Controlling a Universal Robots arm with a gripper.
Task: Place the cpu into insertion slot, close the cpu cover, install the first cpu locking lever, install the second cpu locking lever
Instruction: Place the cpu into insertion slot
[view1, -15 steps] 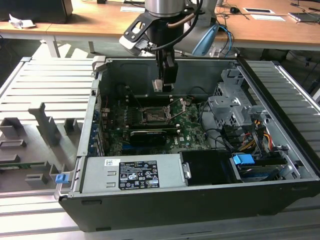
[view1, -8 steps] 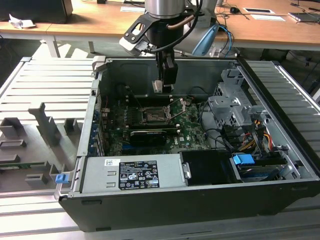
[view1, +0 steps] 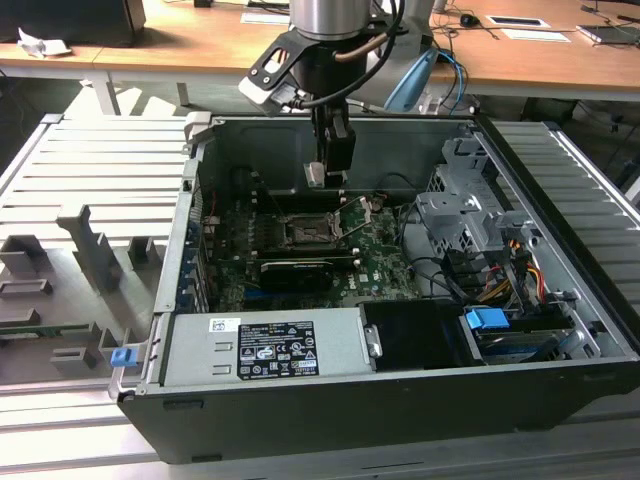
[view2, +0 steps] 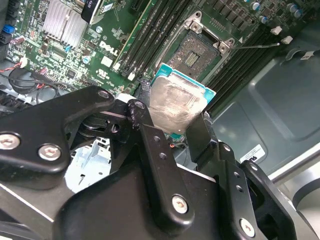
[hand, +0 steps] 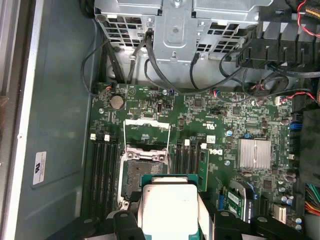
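Since the black pincer (view2: 171, 119) is pinching the thin square silver-tan cpu (view2: 180, 100) just above the square black insertion slot (view2: 200, 52), nothing's seated yet. Silver-grey metal cpu cover (hand: 146, 131) past the pincer is flipped open, thin wire levers (view2: 257, 46) undone too.

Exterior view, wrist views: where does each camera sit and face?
Exterior view: off the arm, looking down into the computer case; arm, pincer show.
First wrist view: on the wrist, facing the motherboard; pincer shows.
Second wrist view: on the wrist, close behind the pincer.
Both wrist views share the gripped cpu and insertion slot.
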